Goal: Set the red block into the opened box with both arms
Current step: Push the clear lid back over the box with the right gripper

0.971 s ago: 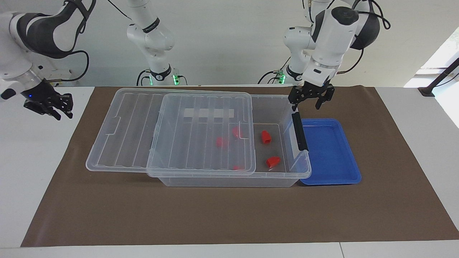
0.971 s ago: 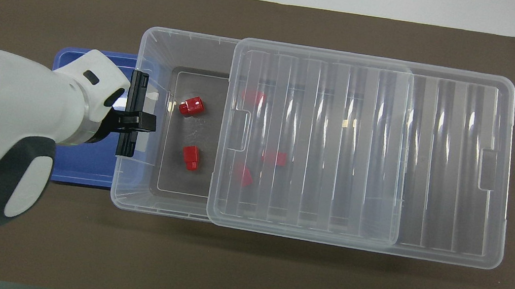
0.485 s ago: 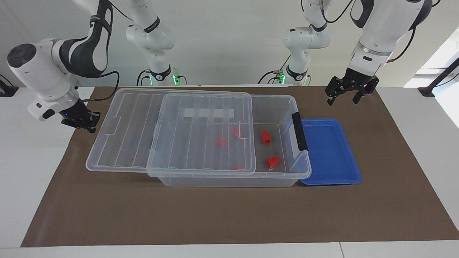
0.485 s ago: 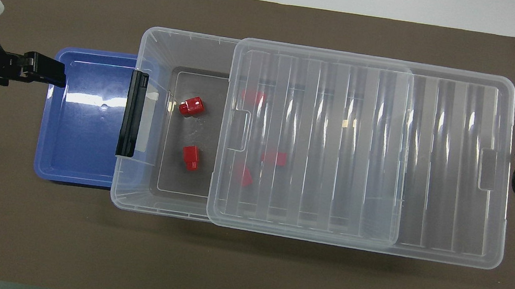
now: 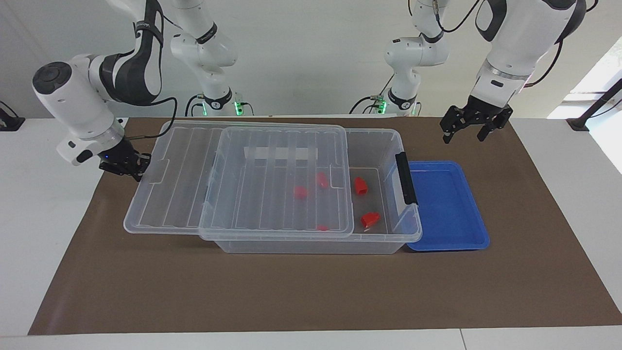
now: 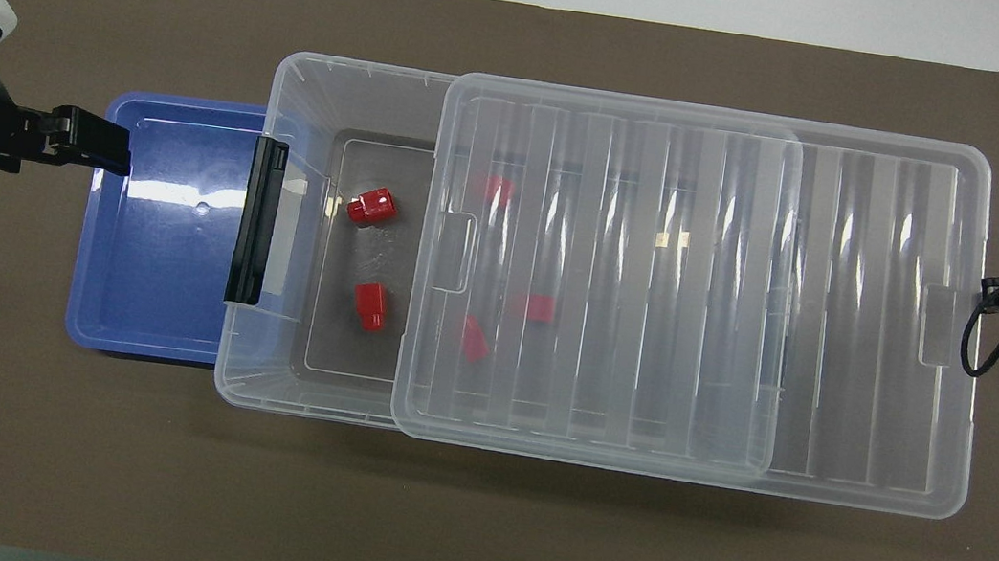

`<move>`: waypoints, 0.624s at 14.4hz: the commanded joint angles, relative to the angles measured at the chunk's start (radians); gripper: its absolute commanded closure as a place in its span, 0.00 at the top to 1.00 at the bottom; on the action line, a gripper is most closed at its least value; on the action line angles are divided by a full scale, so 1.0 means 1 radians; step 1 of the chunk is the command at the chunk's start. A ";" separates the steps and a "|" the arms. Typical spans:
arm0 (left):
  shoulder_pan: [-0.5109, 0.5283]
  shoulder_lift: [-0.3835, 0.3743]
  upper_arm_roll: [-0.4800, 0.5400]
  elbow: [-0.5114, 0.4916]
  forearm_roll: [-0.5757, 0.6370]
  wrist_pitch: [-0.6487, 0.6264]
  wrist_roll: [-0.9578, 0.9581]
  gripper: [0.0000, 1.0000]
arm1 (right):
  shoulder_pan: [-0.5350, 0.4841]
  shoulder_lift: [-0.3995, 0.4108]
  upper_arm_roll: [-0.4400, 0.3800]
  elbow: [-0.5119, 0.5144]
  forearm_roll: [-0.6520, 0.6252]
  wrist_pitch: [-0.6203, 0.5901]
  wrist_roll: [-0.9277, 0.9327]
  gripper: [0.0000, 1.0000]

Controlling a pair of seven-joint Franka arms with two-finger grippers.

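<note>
White tabletop (image 5: 559, 160) carries a wide brown mat (image 5: 291, 291), with a pale wall at the robots' end.

Both arms stand over the mat's two ends. The left gripper (image 5: 465, 132) hangs with its fingers spread and empty, above the mat by the corner of the blue tray (image 6: 103, 286) farther from the robots. The right gripper (image 5: 124, 165) is low at the right arm's end of the ribbed lid (image 5: 170, 194), fingers clenched together, just beside the lid's end rim; whether it touches the rim cannot be told.

The opened box (image 5: 311, 245) sits mid-mat. Its lid lies flat on top, offset toward the right arm's end, so it overhangs there and leaves the box uncovered at the left arm's end. The blue tray lies on the mat, touching that open end of the box.

A black latch bar (image 5: 406, 178) stands on the box's end wall next to the tray. White label strips (image 5: 279, 153) show through the lid.

The red block (image 5: 360, 185) lies on the box floor in the uncovered part, with a second red block (image 5: 370, 219) farther from the robots. More red pieces (image 5: 300, 193) lie under the lid.
</note>
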 commanded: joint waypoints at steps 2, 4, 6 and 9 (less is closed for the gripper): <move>0.063 0.004 -0.007 0.034 0.011 -0.026 0.068 1.00 | 0.006 -0.035 0.006 -0.051 0.012 0.034 0.032 0.00; 0.068 -0.001 -0.010 0.037 0.012 -0.045 0.067 1.00 | 0.021 -0.035 0.007 -0.051 0.013 0.034 0.038 0.00; 0.066 -0.031 -0.014 0.030 0.011 -0.076 0.070 1.00 | 0.038 -0.035 0.007 -0.057 0.024 0.037 0.067 0.00; -0.012 -0.040 0.028 0.033 0.011 -0.093 0.059 1.00 | 0.055 -0.055 0.007 -0.107 0.026 0.095 0.090 0.00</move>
